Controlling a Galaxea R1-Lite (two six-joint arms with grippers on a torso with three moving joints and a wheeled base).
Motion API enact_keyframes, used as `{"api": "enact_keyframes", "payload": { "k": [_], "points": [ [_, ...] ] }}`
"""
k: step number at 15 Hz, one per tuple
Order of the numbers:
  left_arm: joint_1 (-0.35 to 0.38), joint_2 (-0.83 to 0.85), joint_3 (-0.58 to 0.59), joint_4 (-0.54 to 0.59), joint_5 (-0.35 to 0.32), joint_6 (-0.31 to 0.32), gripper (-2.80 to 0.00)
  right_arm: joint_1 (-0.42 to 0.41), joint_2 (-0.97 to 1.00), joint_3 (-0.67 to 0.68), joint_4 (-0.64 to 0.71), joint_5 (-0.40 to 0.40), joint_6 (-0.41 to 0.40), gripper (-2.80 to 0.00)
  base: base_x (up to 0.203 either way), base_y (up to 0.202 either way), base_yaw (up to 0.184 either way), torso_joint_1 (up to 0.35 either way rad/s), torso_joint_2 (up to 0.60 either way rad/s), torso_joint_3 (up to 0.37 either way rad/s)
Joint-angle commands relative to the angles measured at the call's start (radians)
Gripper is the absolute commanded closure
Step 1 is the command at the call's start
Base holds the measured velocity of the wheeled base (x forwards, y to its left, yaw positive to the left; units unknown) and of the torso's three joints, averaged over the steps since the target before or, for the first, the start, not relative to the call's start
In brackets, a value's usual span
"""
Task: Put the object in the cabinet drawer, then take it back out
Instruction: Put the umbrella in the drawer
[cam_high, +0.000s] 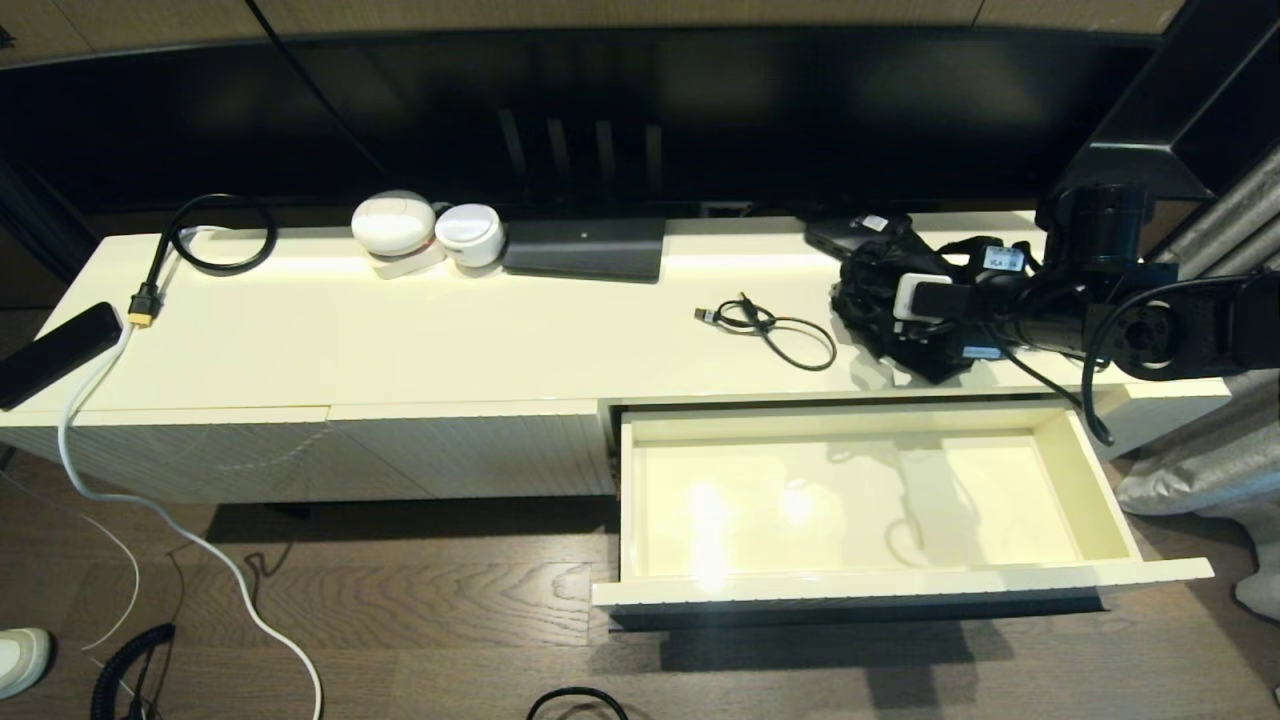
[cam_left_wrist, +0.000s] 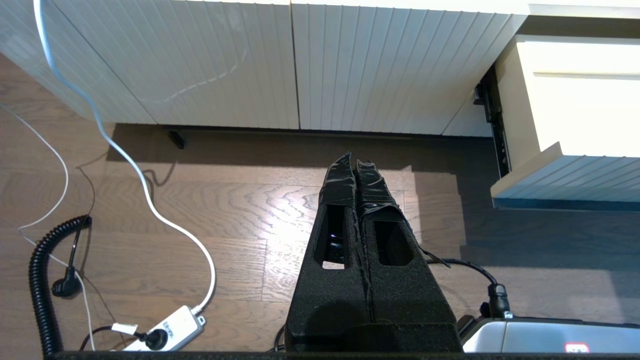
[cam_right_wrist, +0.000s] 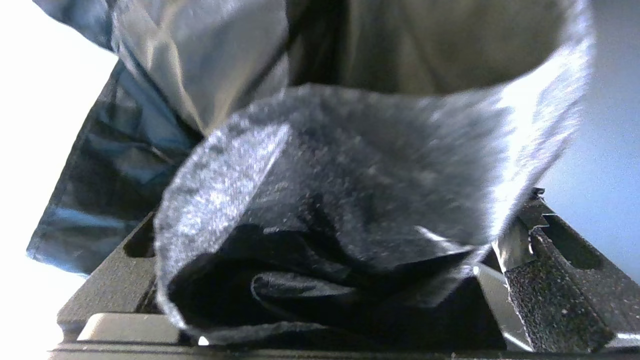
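The cabinet drawer (cam_high: 900, 585) is pulled out at the lower right, and its cream interior holds nothing. Its ribbed front (cam_left_wrist: 575, 175) shows in the left wrist view; the black handle bar is hidden. The object, a crumpled black fabric bag (cam_high: 880, 310), lies on the cabinet top just behind the drawer. My right gripper (cam_high: 875, 300) reaches into it from the right. In the right wrist view the fingers (cam_right_wrist: 550, 265) stand wide apart with the bag's fabric (cam_right_wrist: 350, 165) bunched between them. My left gripper (cam_left_wrist: 355, 160) is shut on nothing, parked low over the wooden floor.
A black USB cable (cam_high: 770, 330) lies left of the bag. Two white round devices (cam_high: 395, 225) and a dark flat box (cam_high: 585, 248) stand at the back. A black remote (cam_high: 55, 350) and yellow-plugged cable (cam_high: 140, 315) are far left. A power strip (cam_left_wrist: 165, 330) lies on the floor.
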Motion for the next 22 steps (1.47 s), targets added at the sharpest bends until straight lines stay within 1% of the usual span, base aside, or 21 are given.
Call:
{"api": "enact_keyframes", "payload": {
  "k": [1, 8, 11, 12, 14, 18, 22],
  "points": [
    [0.000, 0.000, 0.000, -0.001, 0.000, -0.001, 0.00, -0.001, 0.005, -0.001, 0.007, -0.006, -0.011, -2.80, 0.000, 0.000, 0.000, 0.000, 0.00, 0.000],
    [0.001, 0.000, 0.000, -0.002, 0.000, -0.001, 0.00, -0.003, 0.013, 0.001, 0.008, -0.024, -0.006, -2.80, 0.000, 0.000, 0.000, 0.000, 0.00, 0.000],
    [0.000, 0.000, 0.001, 0.000, 0.000, -0.001, 0.00, -0.007, 0.008, -0.009, 0.007, -0.018, -0.002, -2.80, 0.000, 0.000, 0.000, 0.000, 0.00, 0.000],
    [0.001, 0.000, 0.000, 0.000, 0.000, -0.001, 0.00, -0.006, 0.013, -0.017, 0.007, -0.019, 0.011, 0.00, 0.000, 0.000, 0.000, 0.000, 0.00, 0.000],
    [0.000, 0.000, 0.000, 0.000, 0.000, -0.001, 0.00, -0.006, 0.008, -0.013, 0.008, -0.019, 0.023, 0.00, 0.000, 0.000, 0.000, 0.000, 0.00, 0.000],
    [0.000, 0.000, 0.001, 0.000, 0.000, -0.001, 0.00, -0.006, 0.009, -0.028, 0.016, -0.019, 0.023, 0.00, 0.000, 0.000, 0.000, 0.000, 0.00, 0.000],
    [0.000, 0.000, 0.000, 0.000, 0.000, -0.001, 0.00, -0.006, -0.017, -0.015, 0.018, -0.021, 0.021, 0.00, 0.000, 0.000, 0.000, 0.000, 0.00, 0.000]
  ]
}}
